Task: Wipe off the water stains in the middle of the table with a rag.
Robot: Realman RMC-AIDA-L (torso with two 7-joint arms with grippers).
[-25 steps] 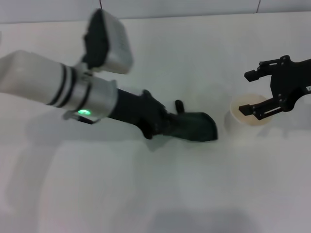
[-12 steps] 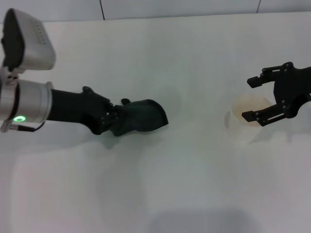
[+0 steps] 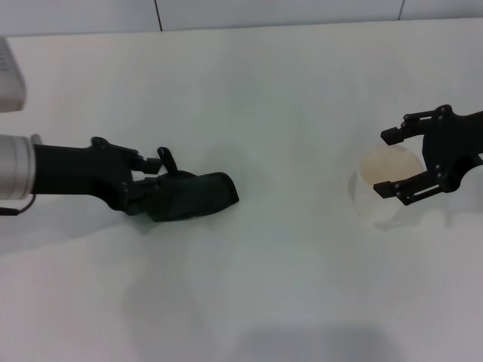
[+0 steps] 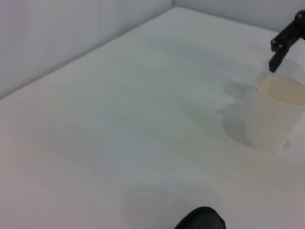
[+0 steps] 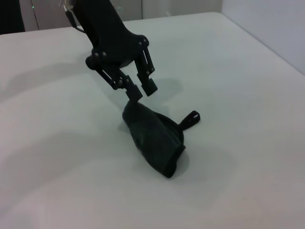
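Fingers of the left gripper (image 3: 155, 177) are nearly closed just above one end of the rag (image 3: 189, 196), its arm stretched low across the table (image 3: 287, 98) from the left. That dark cloth lies bunched left of centre. Well to the right, the right gripper (image 3: 411, 162) hangs open over a paper cup (image 3: 385, 188).

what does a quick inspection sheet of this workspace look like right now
surface: white table, glossy
water stains: nothing seen
rag: dark cloth lying crumpled on the table on the robot's left side
clutter: white paper cup standing upright on the right
left gripper: nearly closed, at the rag's edge, fingers not closed on it
right gripper: open, above the cup's rim
cables: a thin one at the left arm's wrist
surroundings: pale wall panels behind the table
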